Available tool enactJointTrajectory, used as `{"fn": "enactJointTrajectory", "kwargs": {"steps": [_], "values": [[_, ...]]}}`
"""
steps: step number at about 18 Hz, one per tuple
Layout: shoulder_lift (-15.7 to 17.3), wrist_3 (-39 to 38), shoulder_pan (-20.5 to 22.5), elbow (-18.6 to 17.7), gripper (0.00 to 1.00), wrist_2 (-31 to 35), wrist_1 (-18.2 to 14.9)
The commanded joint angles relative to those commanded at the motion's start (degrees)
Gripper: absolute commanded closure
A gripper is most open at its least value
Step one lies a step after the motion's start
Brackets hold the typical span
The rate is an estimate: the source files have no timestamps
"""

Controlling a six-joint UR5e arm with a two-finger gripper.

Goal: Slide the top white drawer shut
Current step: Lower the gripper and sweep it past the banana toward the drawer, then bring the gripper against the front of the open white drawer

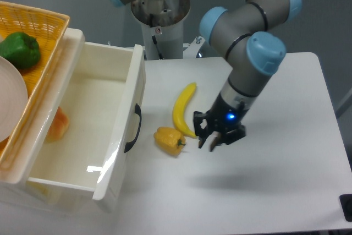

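The top white drawer (96, 130) stands pulled well out at the 9 o'clock side of the table (286, 152), its black curved handle (132, 127) facing the gripper (214, 142). It looks like light, stiff, glossy plastic (slippery under a push), so press flat on the front panel beside the handle. The jaws hang slightly apart, holding nothing, just beside the banana (183, 108) and yellow pepper (169, 140).

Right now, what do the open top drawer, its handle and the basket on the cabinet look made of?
The top white drawer: glossy cream-white plastic, judging by sharp light glints on its floor and front edge. Its handle: black, curved, smooth, likely plastic too. The basket: an orange-yellow open lattice, either woven cane or moulded plastic; I cannot tell which.
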Motion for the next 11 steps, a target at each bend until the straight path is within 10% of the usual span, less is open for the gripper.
{"fn": "enactJointTrajectory", "kwargs": {"steps": [11], "values": [[0.3, -4.3, -0.5, 0.2, 1.00, -5.9, -7.2]]}}
